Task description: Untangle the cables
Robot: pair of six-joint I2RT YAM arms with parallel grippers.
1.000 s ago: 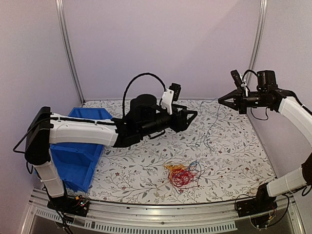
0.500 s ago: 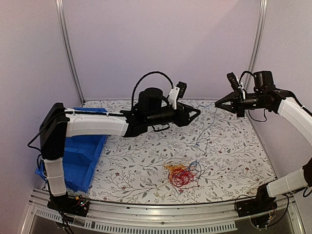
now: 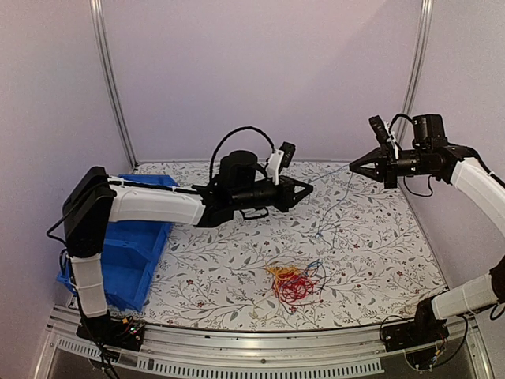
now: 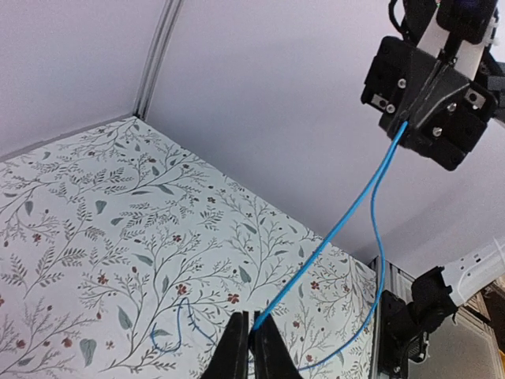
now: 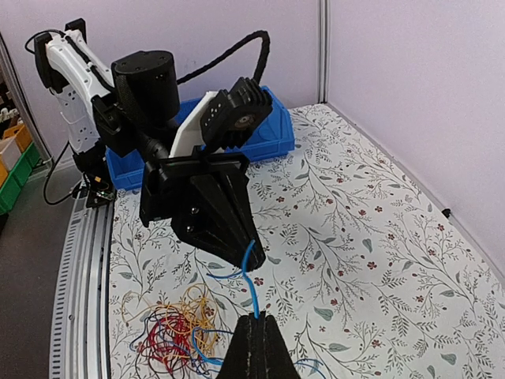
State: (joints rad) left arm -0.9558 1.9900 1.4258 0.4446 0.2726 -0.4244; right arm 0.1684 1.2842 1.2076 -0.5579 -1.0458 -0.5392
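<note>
A tangled clump of red, yellow and blue cables [image 3: 293,283] lies on the flowered table near the front; it also shows in the right wrist view [image 5: 170,332]. One blue cable [image 3: 331,174] runs taut in the air between both grippers. My left gripper [image 3: 309,183] is shut on one end of it [image 4: 254,325], and the strand [image 4: 331,237] rises from there to the right gripper [image 4: 404,126]. My right gripper [image 3: 353,166] is shut on the same cable [image 5: 251,276] at its tips [image 5: 257,317]. A slack part [image 3: 327,221] hangs down to the table.
A blue bin [image 3: 126,253] stands at the left edge of the table, under the left arm, and shows behind that arm in the right wrist view [image 5: 268,134]. Purple walls with metal posts [image 3: 110,87] close in the back and sides.
The left gripper's jaws were open a second ago and have closed on the blue cable. Its tip sank a little. The right arm has barely moved.
</note>
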